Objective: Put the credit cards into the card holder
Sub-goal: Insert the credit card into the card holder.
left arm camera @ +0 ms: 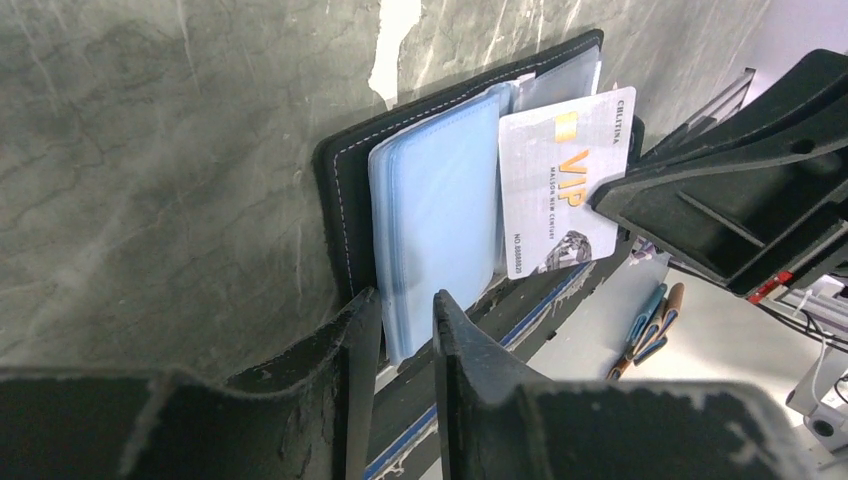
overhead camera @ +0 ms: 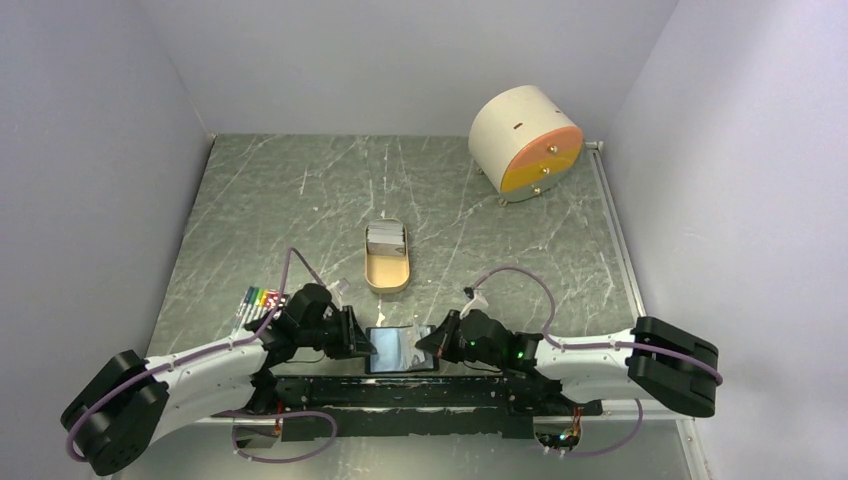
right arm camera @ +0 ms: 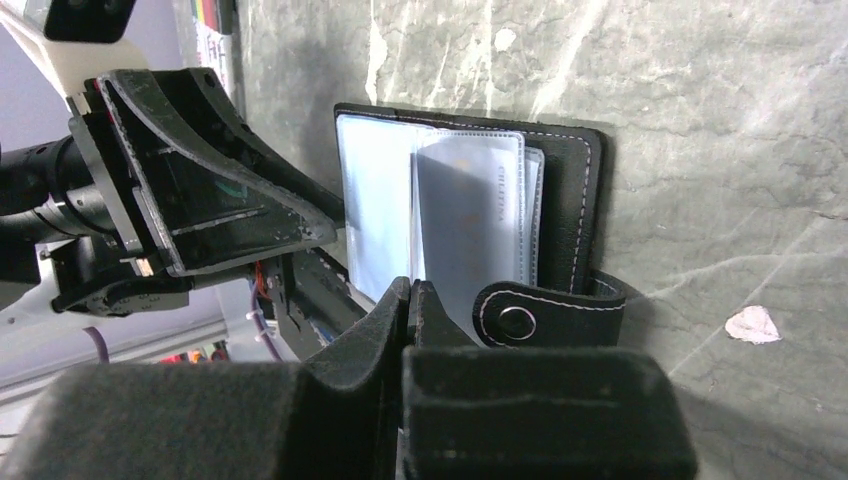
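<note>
Now: credit card (left arm camera: 560, 180) thin, stiff, slick; R tool (right arm camera: 410, 300) clamped on its edge. L tool (left arm camera: 405, 310) near-closed at floppy card holder (left arm camera: 340, 200) pockets, grip unclear.

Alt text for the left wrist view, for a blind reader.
An open black card holder lies on a green marbled table; the right gripper pinches a silver VIP credit card over its blue pockets. The left gripper straddles the pockets' near edge.

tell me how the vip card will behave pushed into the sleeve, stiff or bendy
Probably stiff: the VIP card looks flat though the right gripper pinches only one edge. Its glossy face seems slippery, so it may slide in that grip. Thin and likely light.
</note>
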